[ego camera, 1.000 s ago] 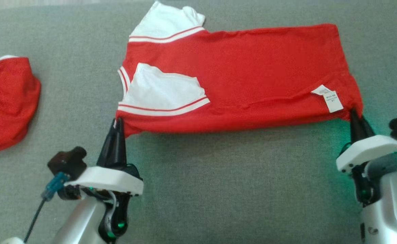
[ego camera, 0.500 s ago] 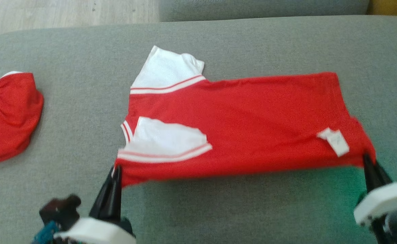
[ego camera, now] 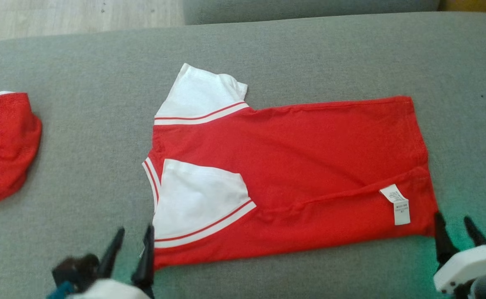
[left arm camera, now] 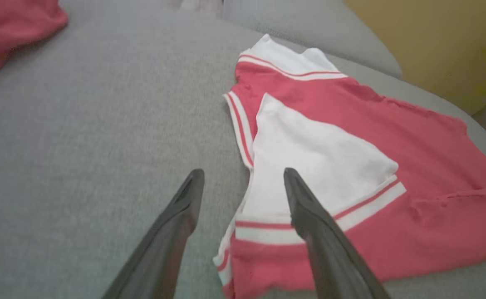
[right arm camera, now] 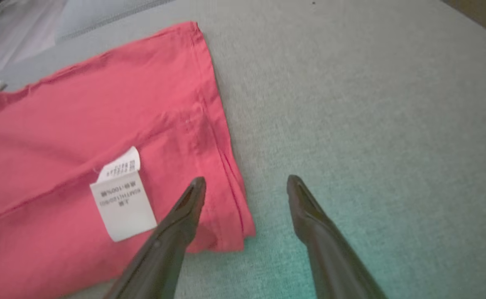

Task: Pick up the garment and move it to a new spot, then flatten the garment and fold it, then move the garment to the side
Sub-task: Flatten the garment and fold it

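**Robot:** While my left gripper (ego camera: 135, 229) and right gripper (ego camera: 452, 217) gape wide, holding nothing, the garment (ego camera: 293, 174) lies half folded mid-way across the grey cushion (ego camera: 81, 174), its near corners at my fingertips.

**Partner:** What might go wrong?

**Robot:** One left finger sits against the near-left corner; backing off carelessly could snag it and spoil the fold.

The left gripper (ego camera: 135, 229) sits at the lower left of the head view, its two dark fingers spread apart and pointing up the frame. The right gripper (ego camera: 452, 216) sits at the lower right edge, fingers likewise parted, above its white wrist housing (ego camera: 467, 264).
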